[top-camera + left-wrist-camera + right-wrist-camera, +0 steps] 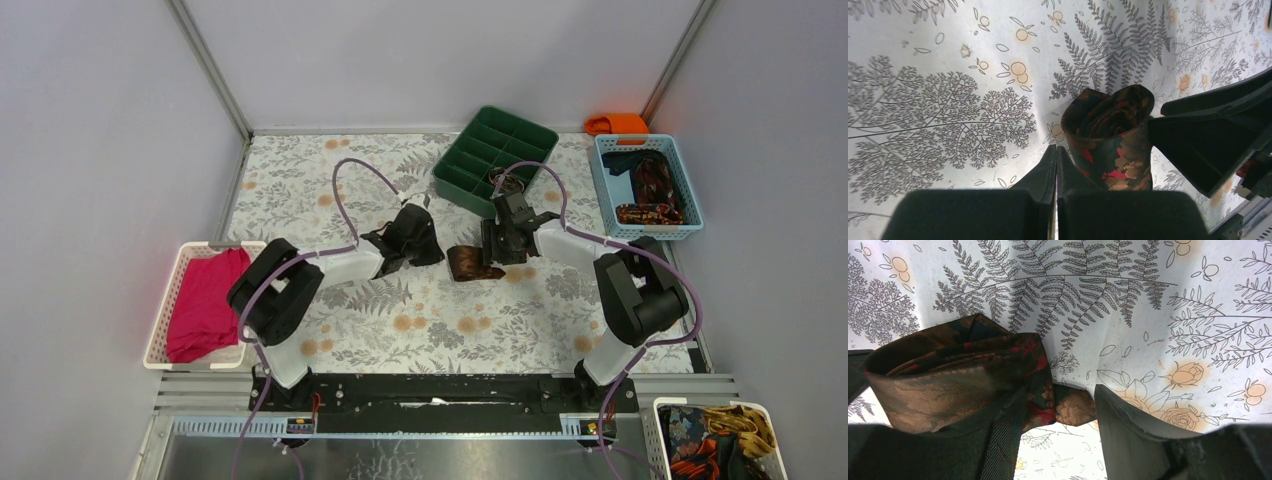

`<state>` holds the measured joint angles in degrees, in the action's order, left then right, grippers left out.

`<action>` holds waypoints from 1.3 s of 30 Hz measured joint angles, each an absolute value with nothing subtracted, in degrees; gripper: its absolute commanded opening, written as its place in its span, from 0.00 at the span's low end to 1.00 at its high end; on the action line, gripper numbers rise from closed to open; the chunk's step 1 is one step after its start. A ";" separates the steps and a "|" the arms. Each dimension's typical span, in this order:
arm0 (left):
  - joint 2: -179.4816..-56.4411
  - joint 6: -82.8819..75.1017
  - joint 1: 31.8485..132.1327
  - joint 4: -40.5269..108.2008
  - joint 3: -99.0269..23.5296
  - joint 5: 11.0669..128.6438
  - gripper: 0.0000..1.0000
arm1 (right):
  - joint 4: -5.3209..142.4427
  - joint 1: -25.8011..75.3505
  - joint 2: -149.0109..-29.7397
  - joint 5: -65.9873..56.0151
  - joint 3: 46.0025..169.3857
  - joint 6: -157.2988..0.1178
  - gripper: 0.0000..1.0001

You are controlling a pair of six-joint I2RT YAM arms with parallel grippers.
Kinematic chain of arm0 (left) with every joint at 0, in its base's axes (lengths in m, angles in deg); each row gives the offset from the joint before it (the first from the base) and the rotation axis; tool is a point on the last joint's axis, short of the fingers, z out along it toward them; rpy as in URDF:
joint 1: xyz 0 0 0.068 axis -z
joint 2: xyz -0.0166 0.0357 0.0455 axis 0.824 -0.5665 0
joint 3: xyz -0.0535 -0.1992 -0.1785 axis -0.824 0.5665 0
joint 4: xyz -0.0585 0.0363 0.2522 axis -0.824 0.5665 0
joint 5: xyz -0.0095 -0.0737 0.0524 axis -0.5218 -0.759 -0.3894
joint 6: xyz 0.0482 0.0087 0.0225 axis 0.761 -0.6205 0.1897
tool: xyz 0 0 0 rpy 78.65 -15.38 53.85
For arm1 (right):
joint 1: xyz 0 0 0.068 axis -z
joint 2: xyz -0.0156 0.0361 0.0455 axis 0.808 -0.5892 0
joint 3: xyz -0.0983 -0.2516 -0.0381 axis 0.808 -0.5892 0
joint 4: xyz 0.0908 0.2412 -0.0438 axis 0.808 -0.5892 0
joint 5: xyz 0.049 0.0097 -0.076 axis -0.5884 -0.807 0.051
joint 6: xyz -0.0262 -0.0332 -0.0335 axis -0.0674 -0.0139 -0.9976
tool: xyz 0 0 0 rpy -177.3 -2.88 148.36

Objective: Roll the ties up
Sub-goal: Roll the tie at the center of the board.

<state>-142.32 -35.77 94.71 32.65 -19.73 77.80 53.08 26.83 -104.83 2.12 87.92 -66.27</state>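
A rolled tie [472, 262], brown and dark red-black with tan flowers, lies on the floral table cover mid-table. My left gripper [437, 252] is just left of it, shut and empty. In the left wrist view the roll [1113, 132] stands to the right of my closed gripper [1056, 152]. My right gripper [497, 247] is at the roll's right side and open. In the right wrist view the roll [948, 375] lies against the left finger [998, 435]. Its loose tail end [1075, 407] sits between the jaws of that gripper [1060, 396], its tip at the right finger [1128, 430].
A green divided tray [470, 150] behind holds a rolled tie [505, 180]. A blue basket [603, 190] of ties stands at the right, with an orange cloth [617, 123] behind it. A white basket [165, 310] with magenta cloth [205, 300] is on the left. Another basket [665, 408] of ties sits at the bottom right.
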 measured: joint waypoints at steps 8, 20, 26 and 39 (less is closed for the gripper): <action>-147.74 -36.60 94.71 29.77 -20.06 72.31 0.00 | 53.47 26.94 -106.38 0.13 88.48 -65.99 0.46; -148.22 -36.76 94.71 28.91 -20.21 69.60 0.00 | 57.63 26.94 -109.00 -5.62 89.18 -64.98 0.45; -145.60 -35.90 94.69 30.51 -20.21 70.98 0.00 | 58.17 24.54 -111.27 -5.99 91.67 -64.61 0.45; -145.03 -33.87 94.34 35.21 -21.28 73.01 0.00 | 57.23 22.05 -113.31 -4.09 94.54 -63.10 0.46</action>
<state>-145.03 -33.87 94.34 35.21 -21.28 73.01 57.23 22.05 -113.31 -4.09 94.54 -63.10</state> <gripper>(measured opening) 0.006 0.458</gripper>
